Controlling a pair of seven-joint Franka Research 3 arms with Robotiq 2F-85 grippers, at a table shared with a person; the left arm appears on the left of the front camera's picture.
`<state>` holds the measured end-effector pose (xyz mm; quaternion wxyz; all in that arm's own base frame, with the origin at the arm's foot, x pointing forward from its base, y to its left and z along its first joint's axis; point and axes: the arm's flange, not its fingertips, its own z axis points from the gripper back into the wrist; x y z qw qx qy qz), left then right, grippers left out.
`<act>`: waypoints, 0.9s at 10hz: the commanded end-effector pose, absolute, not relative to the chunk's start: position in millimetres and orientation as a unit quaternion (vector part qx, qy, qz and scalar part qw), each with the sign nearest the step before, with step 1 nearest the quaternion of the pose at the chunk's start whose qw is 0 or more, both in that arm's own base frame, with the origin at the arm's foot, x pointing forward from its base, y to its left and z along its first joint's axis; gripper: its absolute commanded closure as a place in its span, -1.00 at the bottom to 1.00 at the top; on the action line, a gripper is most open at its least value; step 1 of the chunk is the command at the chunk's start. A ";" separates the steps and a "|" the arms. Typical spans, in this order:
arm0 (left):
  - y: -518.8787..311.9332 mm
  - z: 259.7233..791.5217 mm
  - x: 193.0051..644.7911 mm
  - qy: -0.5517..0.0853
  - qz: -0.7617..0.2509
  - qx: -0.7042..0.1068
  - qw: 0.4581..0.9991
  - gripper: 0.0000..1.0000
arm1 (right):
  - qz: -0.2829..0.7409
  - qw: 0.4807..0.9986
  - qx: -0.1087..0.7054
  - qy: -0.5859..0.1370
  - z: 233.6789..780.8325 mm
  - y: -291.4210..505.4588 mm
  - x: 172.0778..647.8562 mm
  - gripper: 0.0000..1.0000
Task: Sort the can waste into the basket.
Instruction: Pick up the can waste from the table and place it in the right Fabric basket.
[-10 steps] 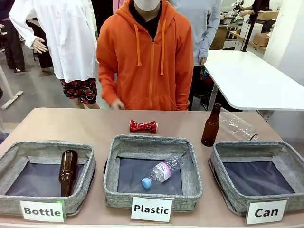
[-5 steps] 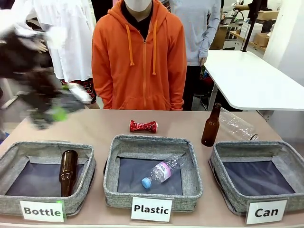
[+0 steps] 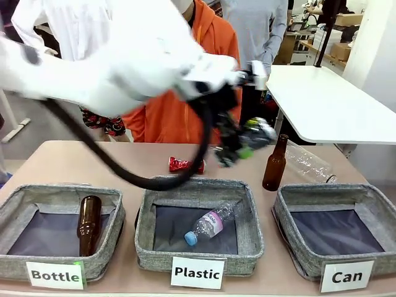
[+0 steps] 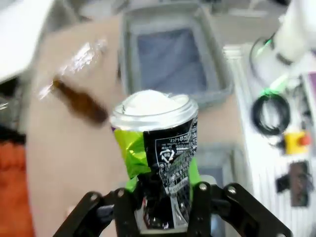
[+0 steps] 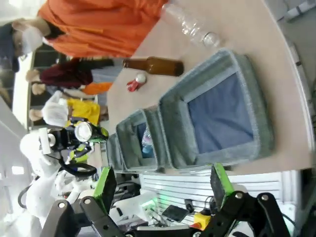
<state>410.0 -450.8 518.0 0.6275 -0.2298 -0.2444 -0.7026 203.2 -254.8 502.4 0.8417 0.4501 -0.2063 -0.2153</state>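
My left arm reaches across the middle of the table, and its gripper [image 3: 240, 147] is shut on a crushed silver-grey can [image 3: 257, 130] with green and dark print, held in the air behind the Plastic basket. In the left wrist view the can [image 4: 157, 129] stands upright in the gripper [image 4: 163, 200], with a grey basket [image 4: 124, 59] beyond it. The red crushed can [image 3: 185, 164] lies on the table behind the middle basket. The Can basket [image 3: 291, 244] sits at the right with nothing in it. My right gripper [image 5: 163, 185] is open, high off the table, to the right of the Can basket [image 5: 207, 71].
A brown bottle [image 3: 274, 163] stands upright behind the Can basket, with a clear plastic bottle [image 3: 307, 162] lying beside it. The Plastic basket [image 3: 143, 223] holds a clear bottle, and the Bottle basket [image 3: 112, 232] holds a brown one. A person in orange stands at the far edge.
My left arm has swung in from the left to the table's middle with the silver-grey can in its gripper. It now hides most of the person.
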 end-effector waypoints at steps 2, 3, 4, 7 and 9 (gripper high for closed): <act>-555.8 510.0 408.8 -0.238 -0.730 -0.316 0.557 0.20 | -0.244 0.836 0.417 -0.259 510.4 -326.6 162.9 -1.00; -585.9 504.7 403.5 -0.234 -0.727 -0.341 0.548 0.20 | -0.256 0.832 0.409 -0.274 506.3 -347.8 146.4 -1.00; -612.5 496.6 398.0 -0.226 -0.727 -0.344 0.550 0.20 | -0.244 0.834 0.427 -0.250 518.3 -306.6 165.6 -1.00; -644.9 468.3 386.2 -0.219 -0.749 -0.289 0.554 0.20 | -0.244 0.834 0.427 -0.250 518.3 -306.6 165.6 -1.00; -645.8 467.5 382.6 -0.217 -0.755 -0.286 0.548 -0.02 | -0.244 0.834 0.427 -0.250 518.3 -306.6 165.6 -1.00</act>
